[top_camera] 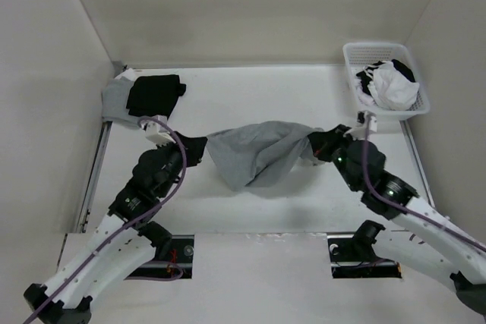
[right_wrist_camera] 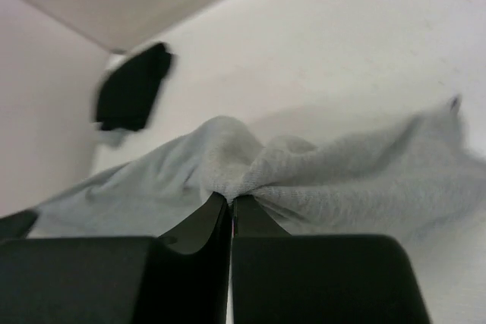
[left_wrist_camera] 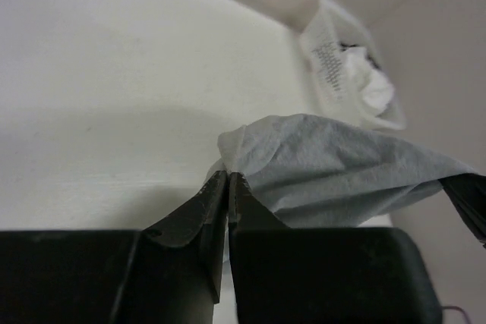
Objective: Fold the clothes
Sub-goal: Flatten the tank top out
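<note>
The clothes, a mid-grey knit tank top [top_camera: 258,155], are bunched and stretched between my two grippers at the middle of the table. My left gripper [top_camera: 203,148] is shut on its left edge; in the left wrist view the grey fabric [left_wrist_camera: 334,168] runs out from the pinched tips [left_wrist_camera: 228,175]. On the right, my right gripper [top_camera: 314,144] is shut on the other end; the right wrist view shows the knit [right_wrist_camera: 319,172] gathered into folds at its tips [right_wrist_camera: 231,197]. The lower part of the top hangs above the table.
A black garment [top_camera: 156,94] lies on a light-grey one [top_camera: 116,96] at the back left corner. A white basket [top_camera: 351,62] with white and black garments stands at the back right, close behind the right arm. White walls enclose the table.
</note>
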